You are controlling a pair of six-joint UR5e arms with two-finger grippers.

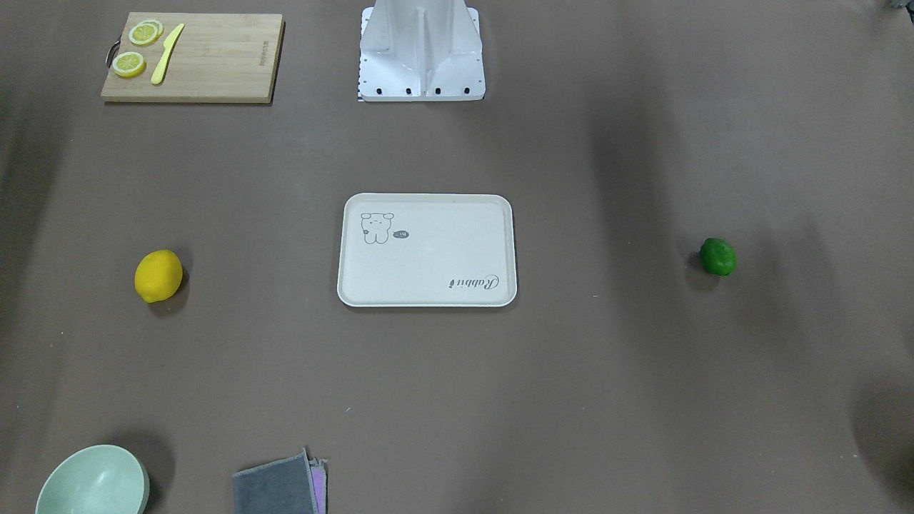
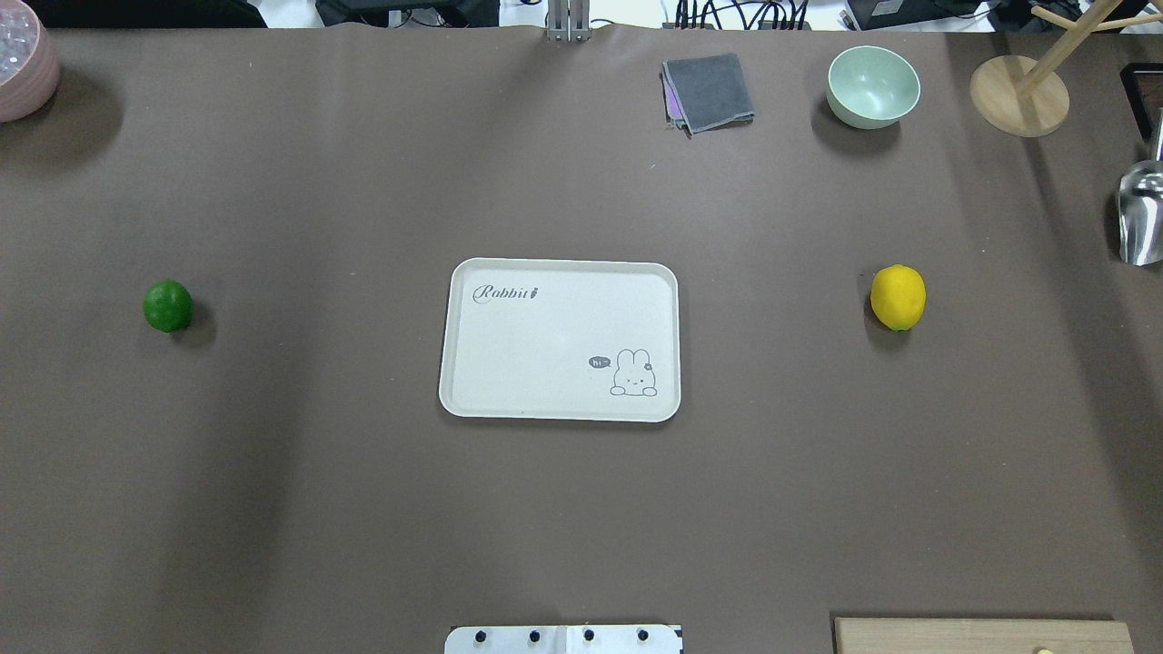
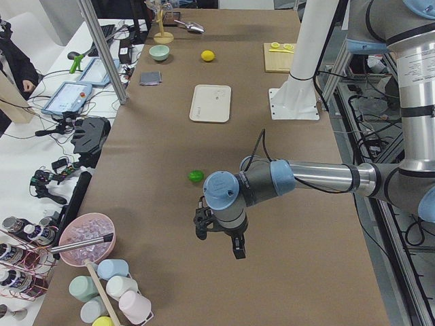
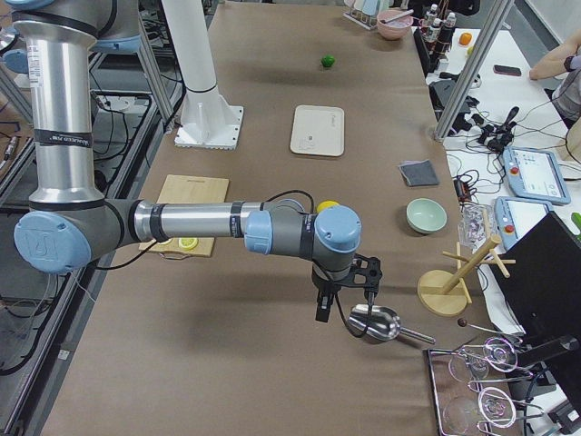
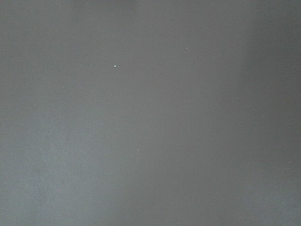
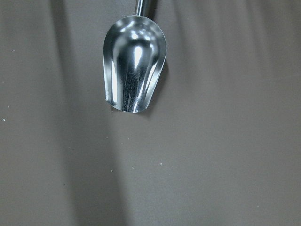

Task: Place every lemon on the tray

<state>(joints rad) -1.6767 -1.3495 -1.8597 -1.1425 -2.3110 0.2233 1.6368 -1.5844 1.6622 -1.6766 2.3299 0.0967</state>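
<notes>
Tray (image 2: 545, 345) is lying flat at the centre of the overhead view on the brown table (image 2: 318, 500), and nothing is resting on it. In the left side view, the left arm (image 3: 319, 178) is reaching in from the right edge, with the left gripper (image 3: 219, 239) hanging over bare table in the lower middle; its fingers are wide open. In the right side view, the right arm (image 4: 191, 221) is stretching from the left edge, and the right gripper (image 4: 347, 304) is hovering just above a steel scoop (image 6: 134, 70); its fingers are wide open too. A wooden cutting board (image 1: 214, 61) is sitting in the upper left of the front view, carrying lemon slices (image 1: 145, 33) and a yellow knife (image 1: 166, 53). A pale green bowl (image 2: 872, 84) and a folded grey cloth (image 2: 709, 91) are resting along the overhead view's top edge. The yellow lemon (image 2: 898, 297) is lying at centre right, well apart from the tray, and the smaller green lemon (image 2: 168, 305) is lying at far centre left.
</notes>
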